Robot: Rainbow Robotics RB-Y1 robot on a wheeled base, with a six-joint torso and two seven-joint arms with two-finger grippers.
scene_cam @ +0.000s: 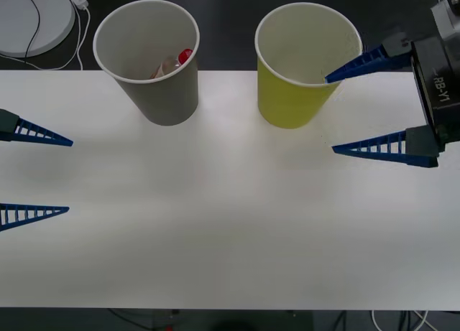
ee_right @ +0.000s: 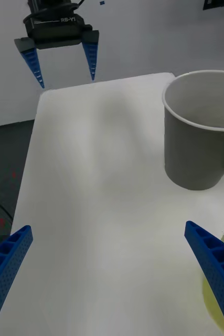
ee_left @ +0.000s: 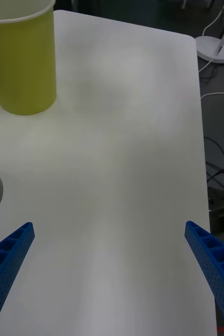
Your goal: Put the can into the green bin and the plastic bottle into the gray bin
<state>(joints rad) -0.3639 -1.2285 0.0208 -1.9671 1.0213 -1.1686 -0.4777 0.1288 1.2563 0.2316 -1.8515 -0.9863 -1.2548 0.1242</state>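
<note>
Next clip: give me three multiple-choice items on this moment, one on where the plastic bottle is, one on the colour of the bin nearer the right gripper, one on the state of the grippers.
1. Where is the plastic bottle?
A. lying on the table
B. inside the gray bin
C. held by the left gripper

2. What colour is the bin nearest the right gripper?
A. green
B. gray
C. red

3. How do the two grippers stand?
A. both shut on something
B. left open, right shut
C. both open and holding nothing

Answers:
1. B, its red cap shows against the inner wall of the gray bin.
2. A, the green bin stands beside the right gripper's fingers.
3. C, each pair of blue fingers is spread apart with nothing between.
</note>
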